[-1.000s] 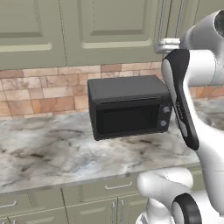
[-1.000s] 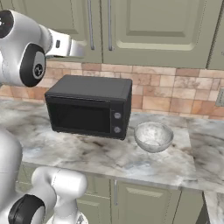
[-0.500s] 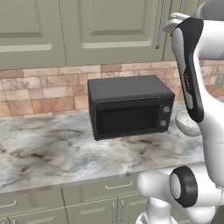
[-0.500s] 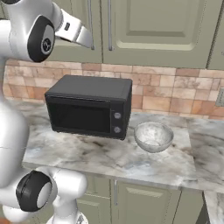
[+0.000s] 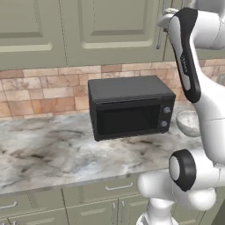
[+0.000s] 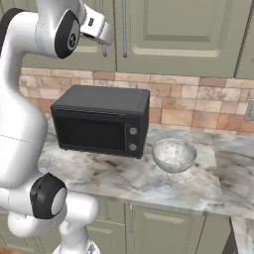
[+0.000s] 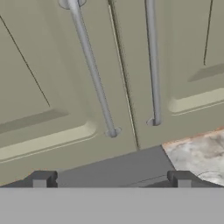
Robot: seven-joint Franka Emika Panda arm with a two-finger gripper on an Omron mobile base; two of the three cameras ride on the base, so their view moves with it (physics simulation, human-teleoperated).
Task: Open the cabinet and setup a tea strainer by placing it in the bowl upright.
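I have the arm raised high, with the hand up in front of the cabinet (image 6: 163, 30), whose doors are shut. From the hand view I see the two doors side by side, their meeting seam running down the middle, and a long silver handle on each: the left handle (image 7: 92, 70) slants across the view and the right handle (image 7: 152, 65) runs nearly straight. The fingers (image 7: 111, 179) stand wide apart with nothing between them; their two dark tips sit low in that view, below the lower ends of both handles, and touch neither.

In the right base view the hand sits just beside the handles at the cabinet's lower edge, above the left part of the microwave (image 6: 101, 121). In the left base view the forearm runs up along the right side, and the hand is near the handle (image 5: 161, 26) at the top.

The microwave stands on the counter (image 6: 149, 181), against the brick backsplash (image 6: 198, 101), with its door closed. The bowl (image 6: 173, 155) sits upright on the counter just to the right of the microwave, apart from it. In the left base view the bowl (image 5: 188, 123) is partly hidden behind the arm.

I cannot see the strainer.
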